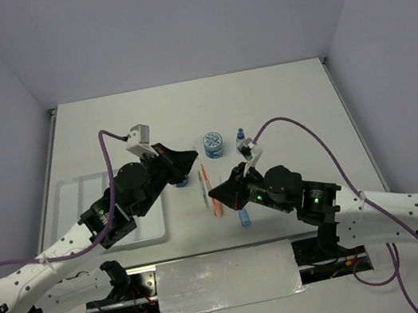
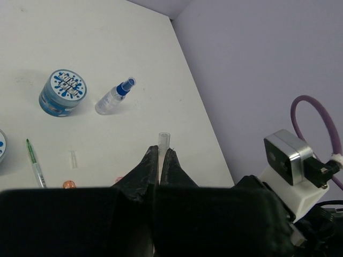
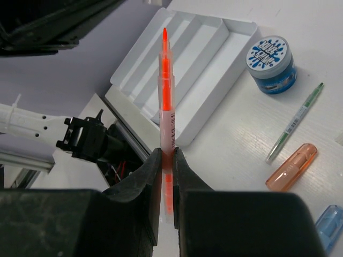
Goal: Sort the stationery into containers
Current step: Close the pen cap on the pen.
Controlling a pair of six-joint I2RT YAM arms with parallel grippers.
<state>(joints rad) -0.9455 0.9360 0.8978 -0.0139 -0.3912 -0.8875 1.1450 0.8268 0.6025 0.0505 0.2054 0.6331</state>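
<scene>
The right gripper (image 3: 167,152) has its jaws nipped almost shut on the orange pen (image 3: 166,80), whose long axis runs across the fingertips with its tip aimed toward the back of the table, while the left gripper (image 2: 159,155) hangs over the bench (image 2: 107,32), jaws pressed together.

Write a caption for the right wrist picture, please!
Right jaws grip an orange pen, tip toward the left gripper; blue pot and green pen nearby.

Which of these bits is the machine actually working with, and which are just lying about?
Job: white tray, orange pen in right pincer, clear cap in left pincer, green pen, patterned pot, blue-capped bottle, orange marker, blue marker.
Just there: purple cable, silver sheet.
</scene>
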